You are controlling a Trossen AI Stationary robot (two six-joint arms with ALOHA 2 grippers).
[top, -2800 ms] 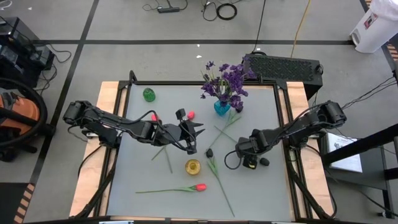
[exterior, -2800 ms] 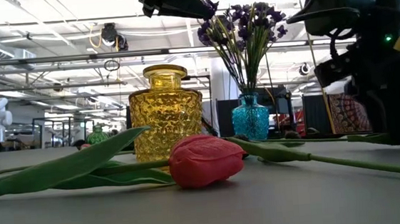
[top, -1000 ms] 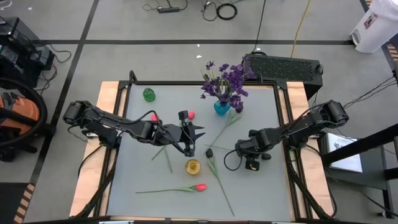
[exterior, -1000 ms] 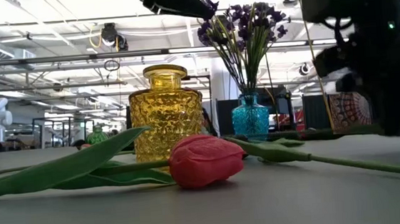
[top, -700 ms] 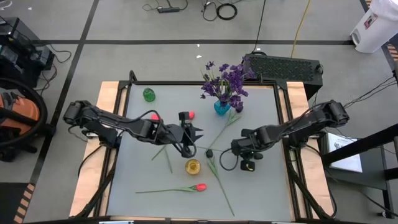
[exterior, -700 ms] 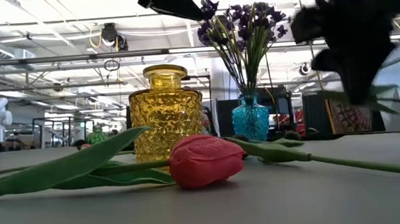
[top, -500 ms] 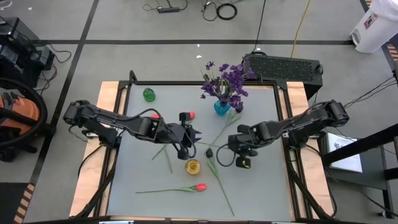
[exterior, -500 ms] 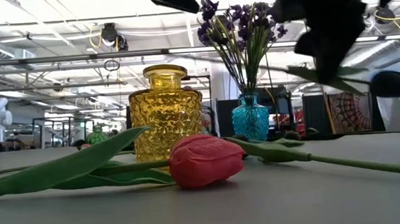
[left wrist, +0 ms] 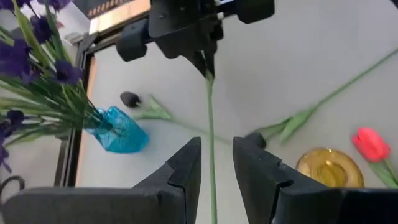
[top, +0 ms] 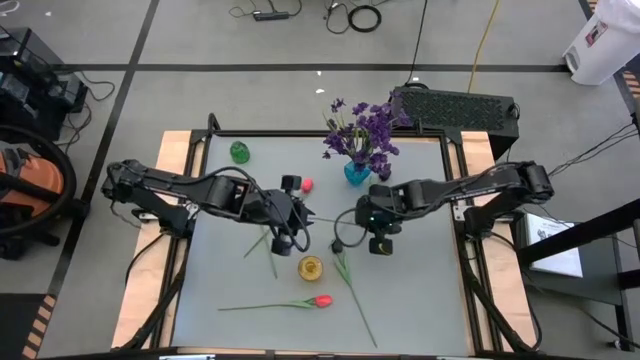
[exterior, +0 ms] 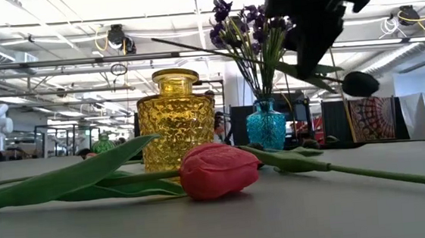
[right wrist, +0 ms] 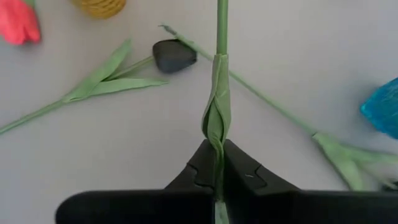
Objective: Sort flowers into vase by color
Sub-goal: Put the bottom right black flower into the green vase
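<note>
My right gripper [top: 365, 218] is shut on a green-stemmed flower with a near-black bud [exterior: 360, 83], held above the table's middle. Its thin stem [left wrist: 209, 118] runs leftward into the gap between the fingers of my left gripper [left wrist: 217, 168], which is open; I see neither finger touching the stem. A blue vase [top: 357, 172] at the far edge holds purple flowers [top: 365, 130]. A yellow vase [top: 310, 267] stands near the middle and a green vase [top: 239, 152] at the far left. A red-pink tulip [top: 320, 300] lies on its side on the table. My right gripper pinches the stem between its two fingers where a leaf wraps around it [right wrist: 216, 146]. The fingers slant down from the table's right, and the stem runs on ahead of them. The flower is lifted clear, its bud end lower on the right.
Another near-black bud [right wrist: 174, 55] lies on the table on its stem between the arms, with more loose stems and leaves [top: 270, 255] around the yellow vase. A red-pink bud [top: 306, 184] shows beside my left arm. A black box [top: 455, 108] sits beyond the far edge.
My right gripper has risen and gone toward the table's left, having closed; the near-black flower has come up off the table and now hangs clear, its stem reaching toward my left gripper. My left gripper has risen and tipped down away from level.
</note>
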